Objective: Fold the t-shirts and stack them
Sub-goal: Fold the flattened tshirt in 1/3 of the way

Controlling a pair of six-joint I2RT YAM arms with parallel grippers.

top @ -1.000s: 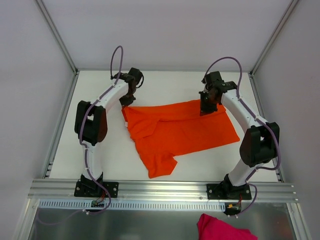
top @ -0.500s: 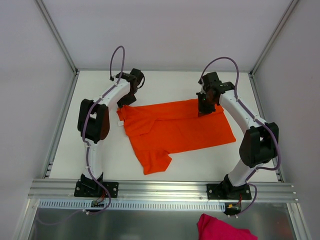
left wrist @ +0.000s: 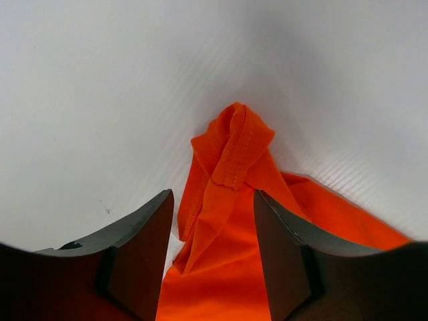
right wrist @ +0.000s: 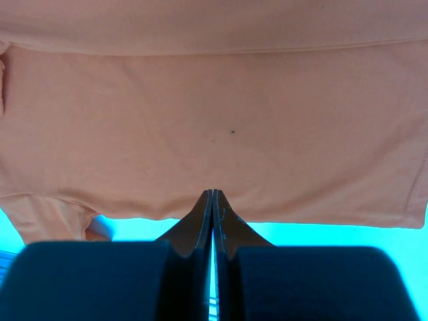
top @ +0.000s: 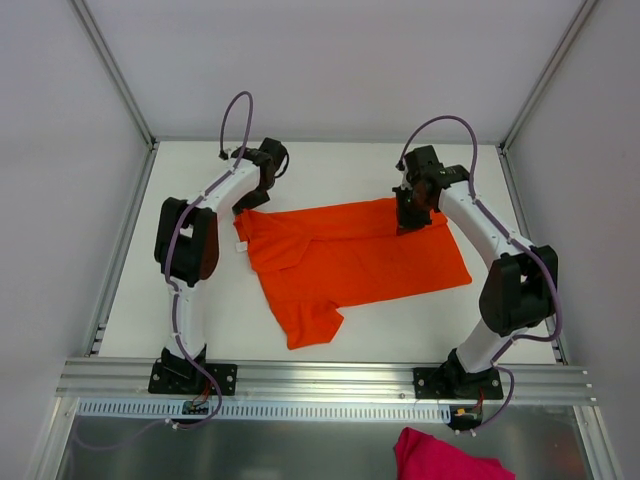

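A bright orange t-shirt [top: 360, 262] lies spread on the white table, with one sleeve pointing to the near edge and a small white label [top: 241, 245] at its left end. My left gripper [top: 252, 200] sits at the shirt's far left corner. Its jaws are open and astride a bunched sleeve hem [left wrist: 234, 147], not pinching it. My right gripper [top: 408, 216] is above the shirt's right part. In the right wrist view the shirt [right wrist: 214, 114] looks pale, and the right gripper [right wrist: 212, 195] is shut, with its tips in the air above the fabric.
A magenta cloth [top: 440, 458] lies below the table's front aluminium rail [top: 320, 378]. Enclosure walls and frame posts close in the table's left, right and far sides. White table surface [top: 200, 300] shows around the shirt.
Over the last second the shirt slid left and flattened, and the white label came into sight. Both grippers moved a little left with it. In the last half second almost nothing moved.
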